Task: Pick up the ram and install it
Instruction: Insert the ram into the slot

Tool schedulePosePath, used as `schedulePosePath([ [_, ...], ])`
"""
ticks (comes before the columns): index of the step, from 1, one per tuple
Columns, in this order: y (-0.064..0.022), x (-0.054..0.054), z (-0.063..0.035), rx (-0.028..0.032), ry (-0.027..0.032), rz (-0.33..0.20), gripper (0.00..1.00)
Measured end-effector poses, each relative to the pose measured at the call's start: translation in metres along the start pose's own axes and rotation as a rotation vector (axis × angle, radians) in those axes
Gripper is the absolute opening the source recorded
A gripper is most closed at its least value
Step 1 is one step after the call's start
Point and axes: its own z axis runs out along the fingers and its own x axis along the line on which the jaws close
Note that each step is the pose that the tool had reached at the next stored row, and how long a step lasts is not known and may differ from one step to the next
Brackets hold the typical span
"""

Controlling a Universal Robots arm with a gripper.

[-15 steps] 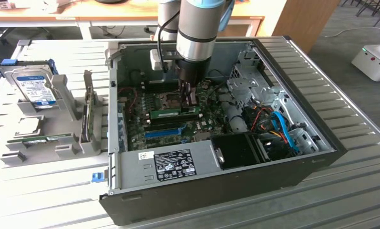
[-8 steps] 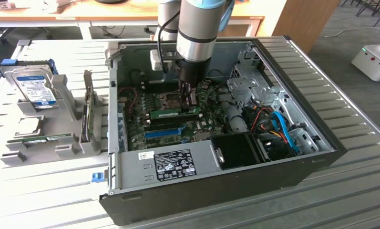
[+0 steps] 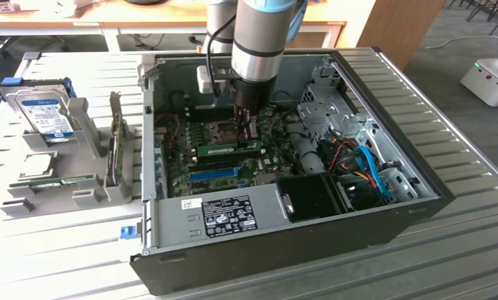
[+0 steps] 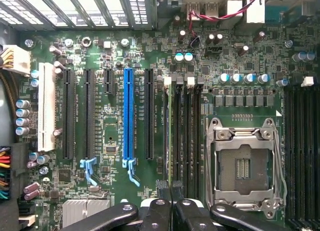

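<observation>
Open case (image 3: 273, 256) lies on its side with the board (image 4: 112, 126) exposed, and the arm (image 3: 261, 37) reaches down into it from above. Around the tool (image 3: 250, 134): an empty CPU socket (image 4: 242, 166) just beside the black memory slots (image 4: 187, 136), a blue slot (image 4: 128, 116) further off and a white slot (image 4: 46, 106) beyond that. A labelled power supply (image 3: 224, 215), a black fan (image 3: 311, 197) and blue and orange cables (image 3: 370, 169) sit along the case's near side, well apart from the tool. Only the ram lies between the tool and the memory slots. Outside the case, on the exterior view's left, a grey rack (image 3: 80, 122) carries a standing hard drive (image 3: 47, 115) and a second ram (image 3: 61, 182) lying low. Surface (image 3: 448, 262) is pale slatted metal. Behind it are a wooden desk (image 3: 149, 19), grey floor (image 3: 448, 25) and a white machine (image 3: 490, 75) at the exterior view's right. Ram (image 3: 224, 149): thin green stick standing on edge along the memory slots beside the socket; in the wrist view it shows edge-on as a narrow strip running out from the fingertips. Fingers (image 4: 162, 188) are pressed together, tips at the ram's upper edge near one end; cannot tell whether they pinch it or whether it is fully seated
</observation>
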Motion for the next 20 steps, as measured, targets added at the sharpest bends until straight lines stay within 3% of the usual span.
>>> schedulePosePath([
  [20, -0.0001, 0.0000, 0.0037, 0.0000, 0.0000, 0.000, 0.12],
])
